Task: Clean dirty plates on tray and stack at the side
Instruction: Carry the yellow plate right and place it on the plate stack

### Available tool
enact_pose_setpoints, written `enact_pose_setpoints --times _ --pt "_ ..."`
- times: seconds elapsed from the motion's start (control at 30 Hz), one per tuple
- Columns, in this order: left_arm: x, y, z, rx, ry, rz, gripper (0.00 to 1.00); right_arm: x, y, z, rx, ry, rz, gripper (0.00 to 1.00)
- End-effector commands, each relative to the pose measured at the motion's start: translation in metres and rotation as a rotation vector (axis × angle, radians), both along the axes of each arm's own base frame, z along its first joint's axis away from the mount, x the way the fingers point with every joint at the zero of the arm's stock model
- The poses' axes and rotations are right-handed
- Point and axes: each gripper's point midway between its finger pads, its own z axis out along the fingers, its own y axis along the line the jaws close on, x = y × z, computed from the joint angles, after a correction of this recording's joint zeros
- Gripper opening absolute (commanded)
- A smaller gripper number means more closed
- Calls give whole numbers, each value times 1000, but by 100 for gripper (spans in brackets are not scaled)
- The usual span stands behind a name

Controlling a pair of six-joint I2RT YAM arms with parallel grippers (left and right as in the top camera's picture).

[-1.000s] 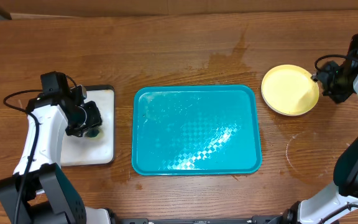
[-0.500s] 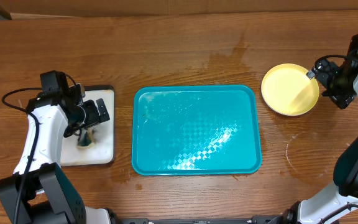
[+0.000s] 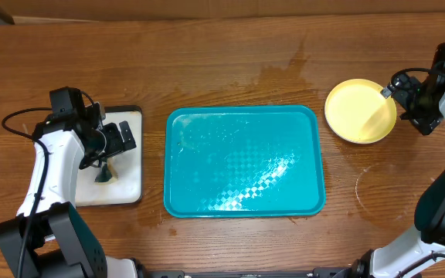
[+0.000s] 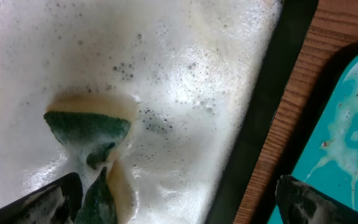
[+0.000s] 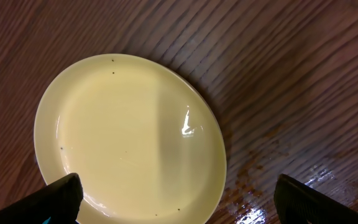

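Right hand is open and empty, poised at the right rim of the pale yellow plate. The plate lies to its left on the bench, right of the plateless turquoise tray; the right arm is nearer. Left hand is open above the sponge on the foamy small tray. A second earlier both hands stood narrower, the left down over the sponge.

Turquoise rectangular tray is observed lying flat at the middle of the table, rim raised, corners rounded, surface wet and glossy with soapy streaks. One pale yellow round plate is recorded right side up on the wood to the tray's right, apart from it, with a few dark specks.
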Motion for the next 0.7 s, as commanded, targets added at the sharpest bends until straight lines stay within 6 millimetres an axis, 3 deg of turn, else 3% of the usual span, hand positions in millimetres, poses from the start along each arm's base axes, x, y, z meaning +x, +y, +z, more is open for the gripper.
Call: enact_pose_setpoints --times 0.0,0.67 --pt "0 3 -1 8 3 13 100 2 1 2 1 -10 3 100" --pt "0 3 -1 8 2 13 100 4 5 3 0 -15 13 100"
